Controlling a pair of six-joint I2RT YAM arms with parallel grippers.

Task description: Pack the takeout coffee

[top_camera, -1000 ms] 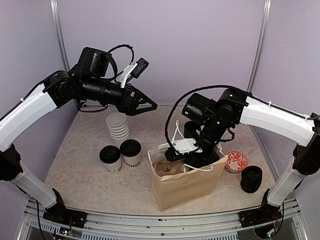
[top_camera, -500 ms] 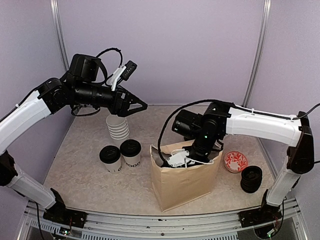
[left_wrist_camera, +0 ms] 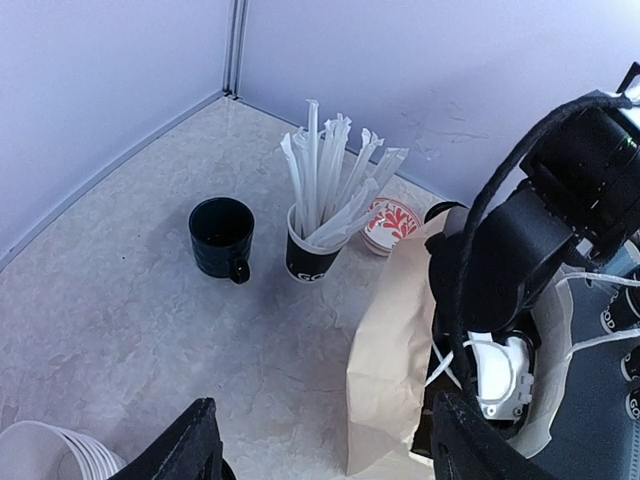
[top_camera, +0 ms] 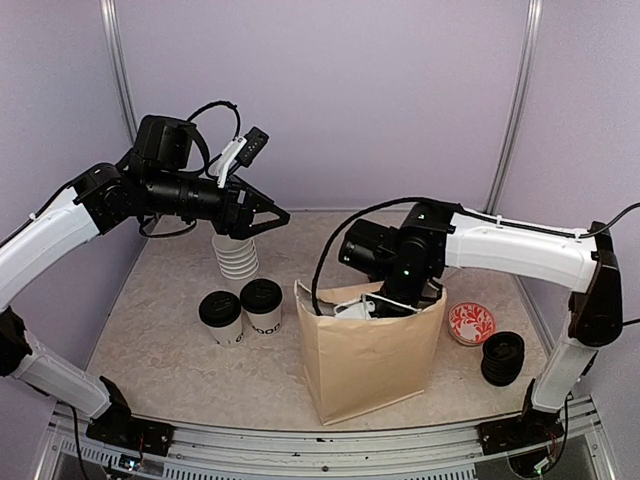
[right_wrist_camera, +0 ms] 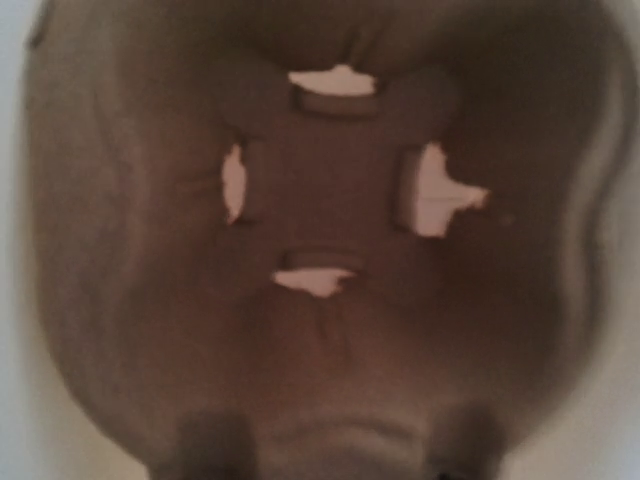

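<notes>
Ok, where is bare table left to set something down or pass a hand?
Bare table lies in front of the lidded coffee cups, toward the near edge, and to their left. It is crowded right of the paper bag: red dish, black lids stack.

- Coffee cups (top_camera: 221, 318): white with black lettering and black lids.
- Paper bag (top_camera: 365, 360): plain brown.
- Stack of empty cups (top_camera: 237, 256): white.
- Round dish (top_camera: 471, 323): red with a white leafy pattern.
- Pile of lids (top_camera: 502, 357): black.
- Mug (left_wrist_camera: 221, 236): black.
- Straw cup (left_wrist_camera: 308, 258): black with white lettering.
- Straws (left_wrist_camera: 325, 170): white.
- Cardboard tray (right_wrist_camera: 320, 250): dull brown, blurred.
- Table (top_camera: 170, 370): beige, marbled.
- Walls (top_camera: 400, 90): pale lilac.
</notes>
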